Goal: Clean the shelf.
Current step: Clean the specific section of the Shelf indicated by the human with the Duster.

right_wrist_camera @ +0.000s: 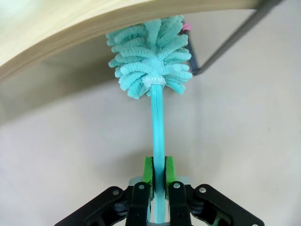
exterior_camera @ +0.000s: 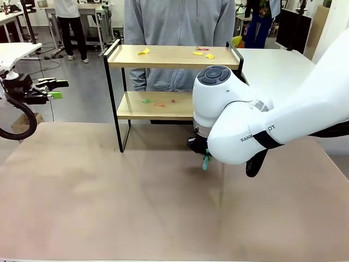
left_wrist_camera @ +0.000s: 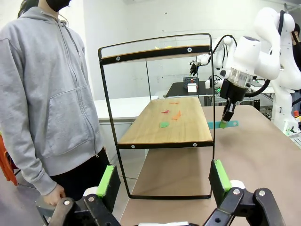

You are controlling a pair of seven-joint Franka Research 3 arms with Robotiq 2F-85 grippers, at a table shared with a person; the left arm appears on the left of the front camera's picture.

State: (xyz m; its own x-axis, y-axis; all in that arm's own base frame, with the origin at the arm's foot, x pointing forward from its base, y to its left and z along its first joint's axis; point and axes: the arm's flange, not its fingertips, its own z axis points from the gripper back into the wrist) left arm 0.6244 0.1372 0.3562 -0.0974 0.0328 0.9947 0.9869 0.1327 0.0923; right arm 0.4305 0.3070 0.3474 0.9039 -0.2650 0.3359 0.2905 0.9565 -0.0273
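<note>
My right claw [right_wrist_camera: 158, 172] pinches a teal duster [right_wrist_camera: 150, 61] near the shelf [exterior_camera: 163, 57]. My left claw [left_wrist_camera: 163, 180] gapes empty, far left.

one shelf [exterior_camera: 169, 57], one duster [right_wrist_camera: 153, 61], several people [exterior_camera: 177, 22]

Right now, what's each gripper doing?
Left gripper: open, holding nothing.
Right gripper: shut on the fluffy turquoise duster, by its flat plastic handle.
</note>
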